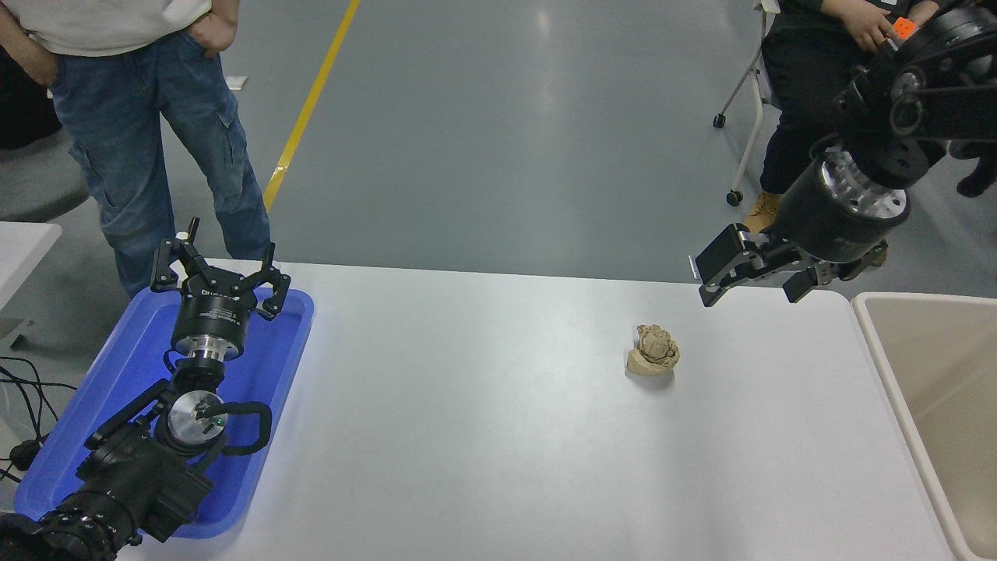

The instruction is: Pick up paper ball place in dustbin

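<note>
Right gripper [752,280] hangs spread and empty above the table's [483,436] far edge, toward its right corner. I can't read any lettering; the print on the left gripper's [220,273] wrist is too small. That one sits parked, fingers apart, over the blue tray [86,405] at the left edge. My paper ball [653,351], tan and crumpled, lies right of centre, well apart from the cream dustbin [896,374] at the right edge.

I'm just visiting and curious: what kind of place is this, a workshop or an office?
Probably a robotics lab or test hall. A grey floor with a yellow line, a white table set with a paper ball, and people watching the right gripper suggest it.
</note>
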